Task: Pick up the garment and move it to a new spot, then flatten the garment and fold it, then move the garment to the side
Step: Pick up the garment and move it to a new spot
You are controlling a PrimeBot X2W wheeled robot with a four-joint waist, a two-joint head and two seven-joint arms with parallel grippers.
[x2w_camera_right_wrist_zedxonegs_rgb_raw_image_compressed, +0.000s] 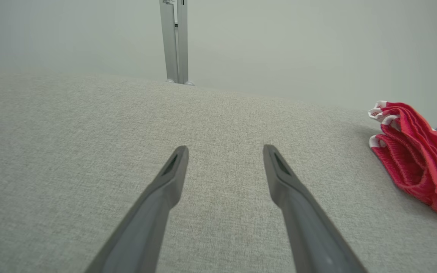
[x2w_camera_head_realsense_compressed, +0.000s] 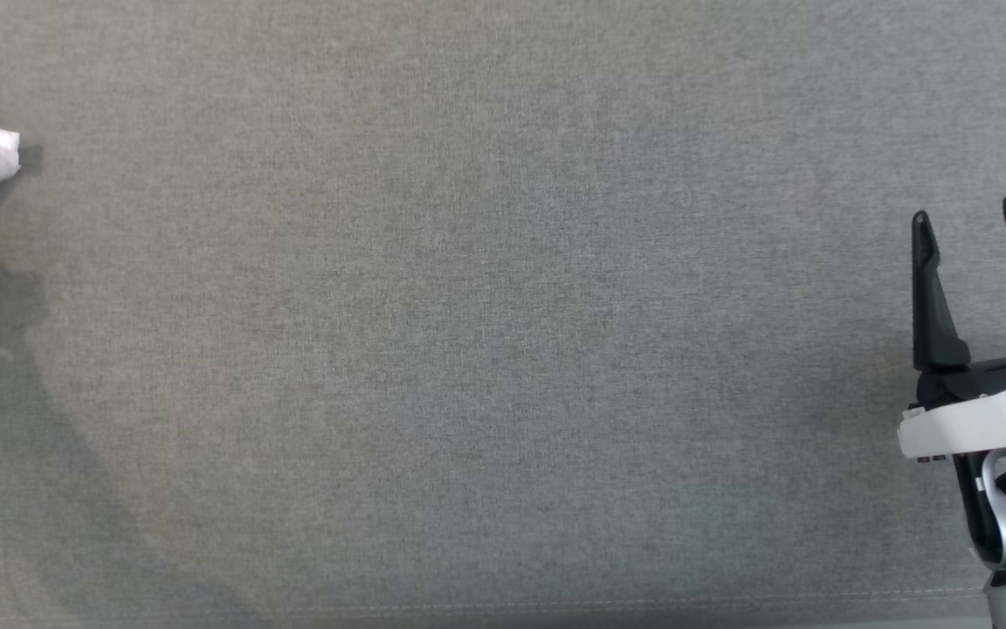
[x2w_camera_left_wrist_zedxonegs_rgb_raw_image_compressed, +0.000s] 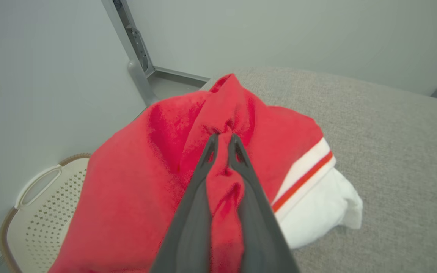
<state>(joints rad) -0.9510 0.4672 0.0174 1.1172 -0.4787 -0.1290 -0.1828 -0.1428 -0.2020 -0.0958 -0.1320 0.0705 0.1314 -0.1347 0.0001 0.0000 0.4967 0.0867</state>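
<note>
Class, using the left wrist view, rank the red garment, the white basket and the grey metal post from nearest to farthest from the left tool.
1. Red garment, pinched in the left tool.
2. White basket, lower left, partly behind the garment.
3. Grey metal post, upper left, beyond the garment.

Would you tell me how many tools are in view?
2: the left tool is shut on the red garment at the edge of the grey surface; the right tool stands open above that surface.
</note>
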